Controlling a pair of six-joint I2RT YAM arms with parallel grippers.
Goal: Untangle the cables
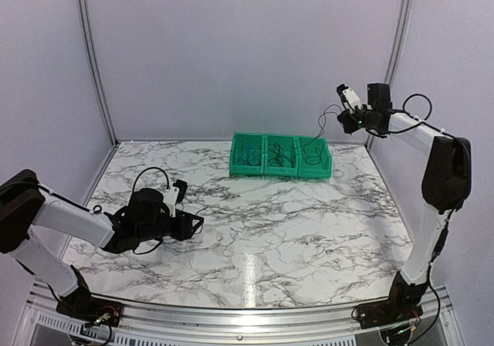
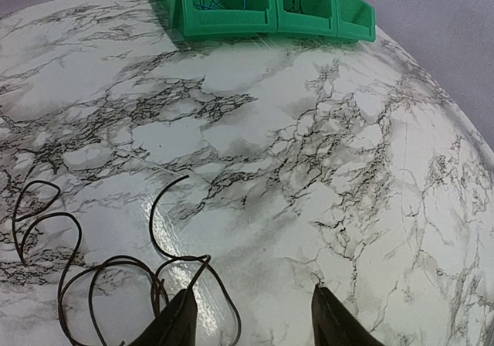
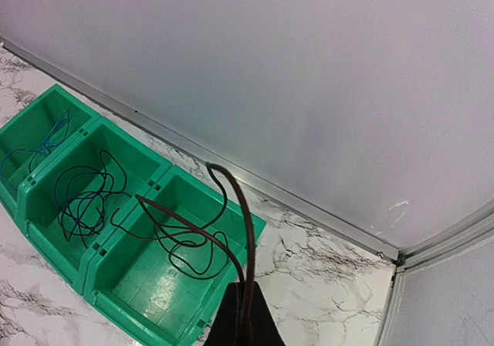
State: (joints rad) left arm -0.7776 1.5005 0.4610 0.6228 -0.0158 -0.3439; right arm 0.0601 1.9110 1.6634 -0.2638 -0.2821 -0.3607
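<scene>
Right tool (image 3: 243, 324) clamps a dark cable (image 3: 241, 215) above the end bin (image 3: 154, 288); a slow, straight lift should let its loops slip free. Left tool (image 2: 255, 315), jaws parted and empty, hovers by a loose cable (image 2: 151, 222) on the desk (image 2: 324, 145).

The left arm (image 1: 69, 222) is stretching low across the near left, the left gripper (image 1: 191, 224) pointing right with jaws standing partly apart, while the right arm (image 1: 444, 176) is standing tall at the far right, the right gripper (image 1: 349, 103) poised high and pinching a cable (image 3: 231, 199).
</scene>
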